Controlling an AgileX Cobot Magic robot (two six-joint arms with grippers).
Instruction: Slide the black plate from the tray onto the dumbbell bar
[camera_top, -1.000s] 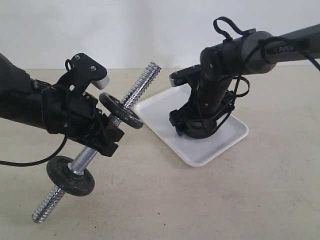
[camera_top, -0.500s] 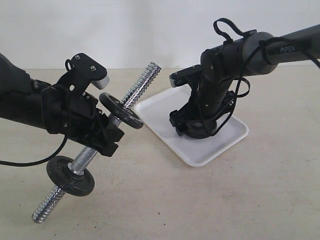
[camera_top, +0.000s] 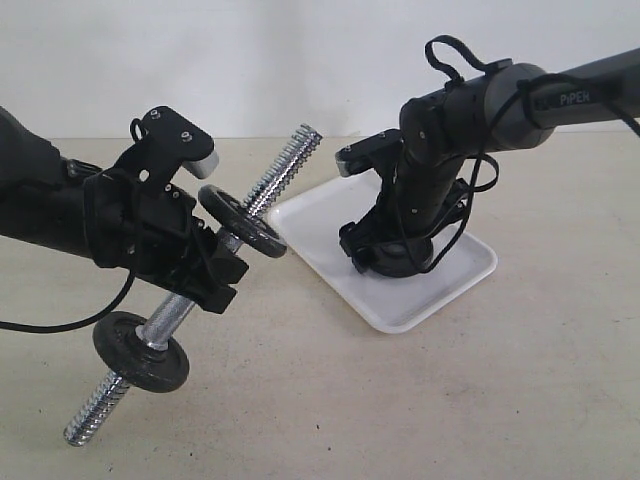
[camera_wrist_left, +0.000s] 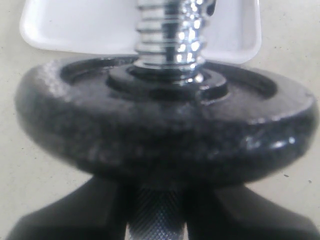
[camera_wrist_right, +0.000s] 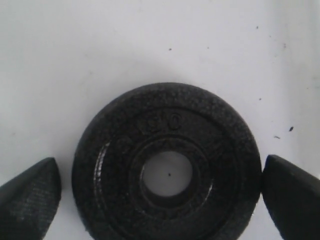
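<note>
The right gripper's two dark textured fingers (camera_wrist_right: 30, 197) stand wide apart on opposite sides of the small, thick, round black iron plate (camera_wrist_right: 107, 170). They grip nothing yet; one pad looks to be at the rim, the other a shade off it. The plate lies flat on the white rectangular plastic tray (camera_top: 455, 280), centre hole up, with the right gripper (camera_top: 392, 258) directly over it.

In the exterior view the tray sits at about 3 o'clock from the left gripper (camera_top: 212, 272). That gripper's fingers are clamped on the knurled handle of the chrome threaded dumbbell bar (camera_top: 288, 160). The bar's free end points toward 1 o'clock, with one black disc (camera_top: 242, 222) seated just above the grip and another (camera_top: 142, 352) down toward 7 o'clock.

The step in hand, I judge, is the pinch: centre across the full diameter and close squarely so the heavy disc cannot pivot — then lift level, keeping the hole clear for the threads.
</note>
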